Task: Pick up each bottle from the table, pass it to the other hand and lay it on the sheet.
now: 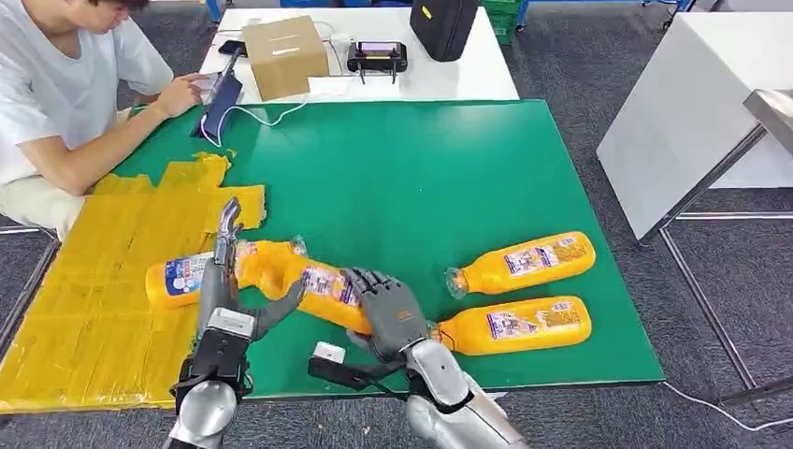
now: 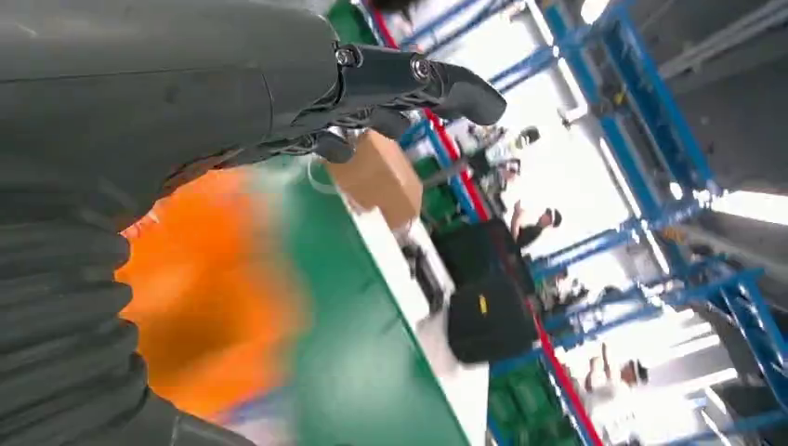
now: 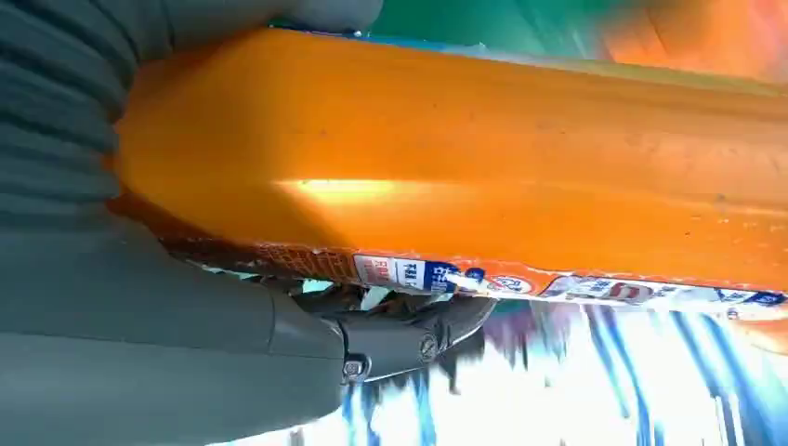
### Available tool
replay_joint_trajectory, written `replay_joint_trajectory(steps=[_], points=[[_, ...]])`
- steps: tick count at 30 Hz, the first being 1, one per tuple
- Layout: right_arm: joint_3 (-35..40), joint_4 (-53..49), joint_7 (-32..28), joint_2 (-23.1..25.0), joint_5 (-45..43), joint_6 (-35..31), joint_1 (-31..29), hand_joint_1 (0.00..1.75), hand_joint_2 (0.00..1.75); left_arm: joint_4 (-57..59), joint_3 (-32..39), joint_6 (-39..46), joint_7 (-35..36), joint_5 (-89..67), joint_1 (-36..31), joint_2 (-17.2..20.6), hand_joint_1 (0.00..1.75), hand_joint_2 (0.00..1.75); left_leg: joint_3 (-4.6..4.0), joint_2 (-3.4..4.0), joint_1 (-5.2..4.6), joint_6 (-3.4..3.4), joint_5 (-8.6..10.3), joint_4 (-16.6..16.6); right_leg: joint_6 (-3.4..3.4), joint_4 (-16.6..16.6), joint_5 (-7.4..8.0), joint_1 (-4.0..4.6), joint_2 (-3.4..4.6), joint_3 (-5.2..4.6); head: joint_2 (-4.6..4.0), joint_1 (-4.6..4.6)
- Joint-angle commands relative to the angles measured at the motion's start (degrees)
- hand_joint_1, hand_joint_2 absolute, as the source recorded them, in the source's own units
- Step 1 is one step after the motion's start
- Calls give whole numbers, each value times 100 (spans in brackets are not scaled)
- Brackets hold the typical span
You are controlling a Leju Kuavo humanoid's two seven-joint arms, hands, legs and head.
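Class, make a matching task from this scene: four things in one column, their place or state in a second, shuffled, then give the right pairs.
Things:
1. Orange plastic bottle with the blue-ended label
2. Orange plastic bottle in the middle
3. Brown cardboard box
4. Left hand

Places or states:
A. On the white table
B. Gripped by the right hand
C. Lying on the yellow sheet
D. Fingers apart, next to the gripped bottle

Pairs: 1-C, 2-B, 3-A, 4-D

Four orange bottles: one (image 1: 192,274) on yellow sheet (image 1: 84,309), one (image 1: 318,285) seemingly held, two (image 1: 524,264) (image 1: 514,325) lying on green table (image 1: 421,178)
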Motion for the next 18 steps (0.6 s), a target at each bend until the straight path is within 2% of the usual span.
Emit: replay_joint_trajectory(steps=[1, 3, 6, 8, 10, 12, 15, 18], points=[[-2444, -3160, -1911, 314, -686, -847, 1317, 175, 175, 121, -227, -492, 31, 573, 25, 142, 0, 175, 3, -36, -1, -3, -11, 3, -3, 5, -24, -4, -14, 13, 0, 5], [-2718, -3236, -2206, 467, -913, -847, 1391, 175, 175, 155, -233, -578, 19, 685, 11, 153, 0, 175, 19, -57, 3, -8, -35, 17, -9, 17, -50, -4, -10, 35, 0, 13], [-3366, -3555, -3183, 1025, -1346, -847, 1552, 175, 175, 185, -266, -499, 20, 593, -2, 141, 0, 175, 15, -33, 2, -22, -42, 4, -7, 7, -40, -3, 6, 16, 0, 5], [-3451, -3637, -3398, 1119, -1505, -847, 1607, 175, 175, 234, -291, -587, 128, 662, -1, 154, 0, 175, 18, -49, 4, -20, -38, 3, -7, 4, -45, -2, -10, 25, 0, 9], [-3391, -3578, -3318, 1096, -1409, -847, 1610, 175, 175, 247, -298, -609, 154, 676, 13, 168, 0, 175, 1, -32, -2, -15, -27, -1, -3, 3, -30, -6, -5, -3, 0, 11], [-3391, -3578, -3318, 1096, -1409, -847, 1610, 175, 175, 247, -298, -609, 154, 676, 13, 168, 0, 175, 25, -31, 4, -19, -40, -1, -8, -2, -41, -2, 9, 24, 0, 7], [-3340, -3500, -3271, 1075, -1420, -847, 1580, 175, 175, 239, -310, -690, 195, 742, 29, 180, 0, 175, 8, -17, 1, -14, -28, -5, -4, -4, -27, -3, 7, 5, 0, 11], [-2797, -3122, -2736, 688, -1477, -847, 1424, 175, 175, 147, -403, -1308, 282, 1271, 77, 273, 0, 175, 20, -11, 5, -16, -34, -6, -7, -9, -29, -1, 20, 17, 0, 9]])
